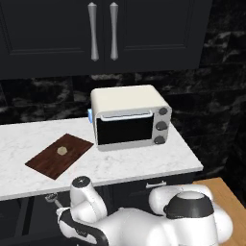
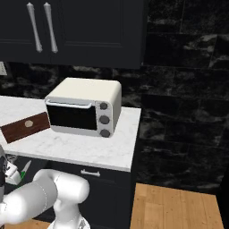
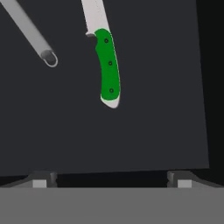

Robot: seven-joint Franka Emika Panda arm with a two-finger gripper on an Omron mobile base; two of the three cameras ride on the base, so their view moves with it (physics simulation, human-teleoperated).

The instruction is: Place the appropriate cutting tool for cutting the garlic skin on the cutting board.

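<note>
The cutting tool (image 3: 109,65), a small knife with a green handle and a short silver blade, lies flat on the dark floor of a drawer (image 3: 157,113), blade pointing to the top of the hand view. My gripper (image 3: 110,180) hovers above it, open, its fingertips (image 3: 41,179) wide apart and short of the handle's end, holding nothing. On the white marble counter (image 1: 144,161), the dark brown cutting board (image 1: 60,154) lies at the left, with the tiny beige garlic (image 1: 61,151) on it. The board (image 2: 24,126) and the garlic (image 2: 28,123) also appear at the left of the right base view.
A grey metal peeler handle (image 3: 33,35) lies in the same drawer, beside the knife. A cream toaster oven (image 1: 129,117) stands on the counter to the right of the board. Dark cabinets (image 1: 103,31) hang above. My arm reaches low, below the counter's front edge.
</note>
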